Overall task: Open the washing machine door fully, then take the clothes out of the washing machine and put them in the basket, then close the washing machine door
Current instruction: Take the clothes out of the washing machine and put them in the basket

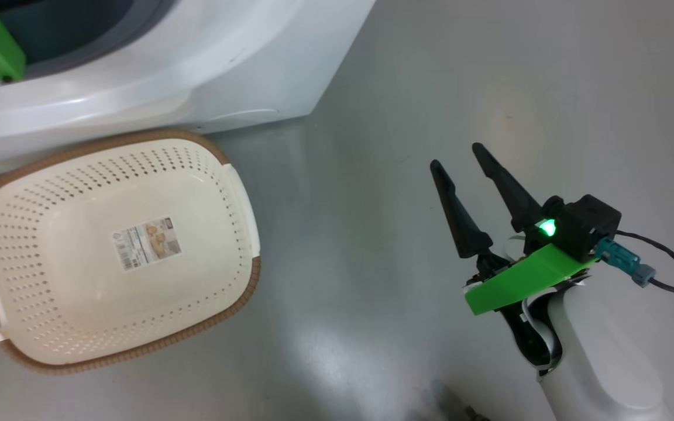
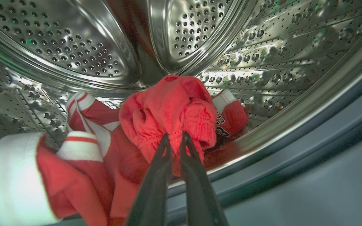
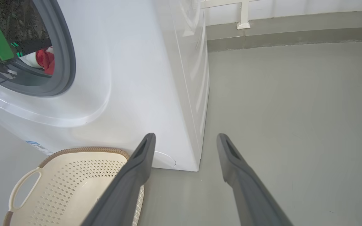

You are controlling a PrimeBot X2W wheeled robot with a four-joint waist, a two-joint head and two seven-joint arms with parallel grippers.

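Unloading in hand: the left gripper (image 2: 175, 139) is clenched on bright red, white-trimmed fabric clothes (image 2: 168, 106) inside the steel perforated drum (image 2: 74, 47). The right gripper (image 1: 456, 156) is held splayed, empty. Withdrawal to the cream perforated plastic basket (image 1: 196, 280) is judged next.

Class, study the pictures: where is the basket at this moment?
In the head view the basket stands on the grey floor at the left, just in front of the washing machine, well left of the open right gripper.

Basket (image 1: 38, 234) label (image 1: 147, 243) print unreadable; clothes (image 2: 168, 106) cut by frame edge.
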